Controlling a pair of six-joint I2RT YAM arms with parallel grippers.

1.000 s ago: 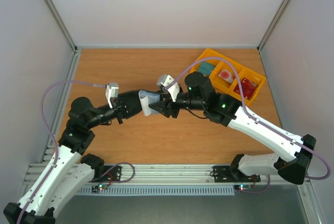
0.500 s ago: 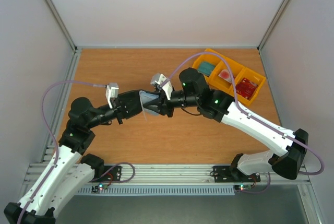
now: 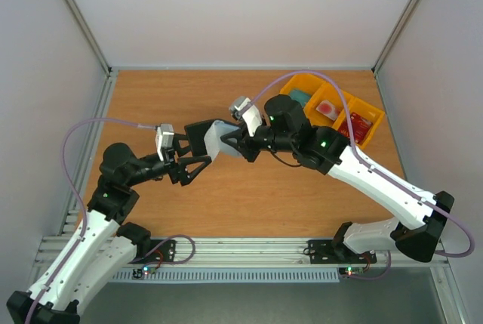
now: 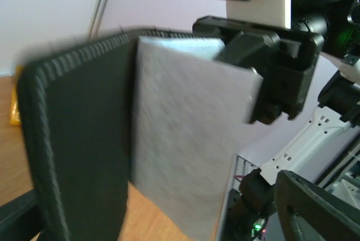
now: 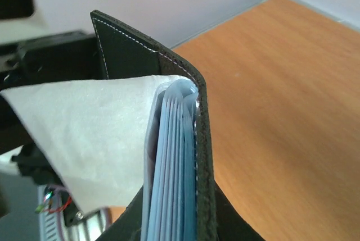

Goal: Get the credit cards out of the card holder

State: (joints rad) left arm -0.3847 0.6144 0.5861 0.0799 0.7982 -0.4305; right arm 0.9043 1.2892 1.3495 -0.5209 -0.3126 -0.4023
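The card holder [image 3: 217, 139] hangs above the table's middle, opened, with a dark cover [image 4: 79, 140] and a pale grey leaf [image 4: 185, 140]. My right gripper [image 3: 240, 145] is shut on its edge; in the right wrist view the dark fingers [image 5: 225, 218] clamp the cover and a stack of blue sleeves [image 5: 174, 162]. My left gripper [image 3: 196, 152] stands open just left of the holder, its fingers either side and apart from it; one finger [image 4: 318, 207] shows at the lower right. A red packet lies in the yellow tray.
The yellow three-compartment tray [image 3: 302, 80] sits at the back right, holding a teal item [image 3: 299, 98] and a red-and-white item [image 3: 327, 107]. Metal frame posts and white walls border the wooden table [image 3: 249, 195].
My left gripper has opened and let go of the card holder. My right gripper has closed on it and carried it slightly back.
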